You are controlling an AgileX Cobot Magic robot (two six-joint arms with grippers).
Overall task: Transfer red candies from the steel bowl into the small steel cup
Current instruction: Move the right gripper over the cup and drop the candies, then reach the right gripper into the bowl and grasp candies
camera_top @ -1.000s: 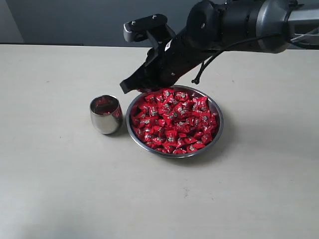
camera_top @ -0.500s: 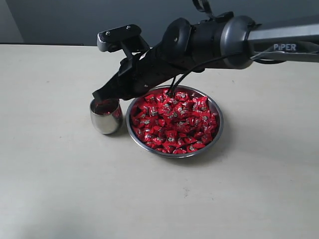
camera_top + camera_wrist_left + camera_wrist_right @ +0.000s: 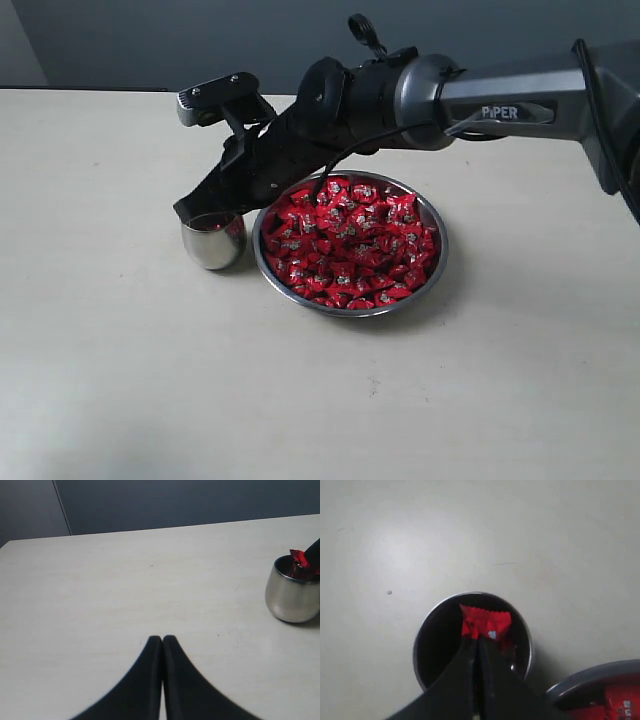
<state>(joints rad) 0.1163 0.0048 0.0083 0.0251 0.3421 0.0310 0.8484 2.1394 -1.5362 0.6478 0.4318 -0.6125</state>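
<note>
The steel bowl (image 3: 432,258) sits mid-table, heaped with red candies (image 3: 350,240). The small steel cup (image 3: 210,245) stands just left of it. My right gripper (image 3: 188,211) hangs right over the cup's mouth, shut on one red candy (image 3: 486,623). In the right wrist view the cup (image 3: 421,647) lies directly beneath that candy, and the bowl's rim (image 3: 590,677) shows at one corner. The left wrist view has the cup (image 3: 292,592) off to one side with the held candy (image 3: 299,558) above it. My left gripper (image 3: 162,639) is shut with nothing in it, over bare table.
The right arm (image 3: 440,95) reaches across the bowl from the right. The pale tabletop (image 3: 150,380) runs back to a dark wall (image 3: 150,40).
The right gripper has travelled left from the bowl's far-left rim to above the cup, carrying the candy. The left gripper's motion cannot be judged.
</note>
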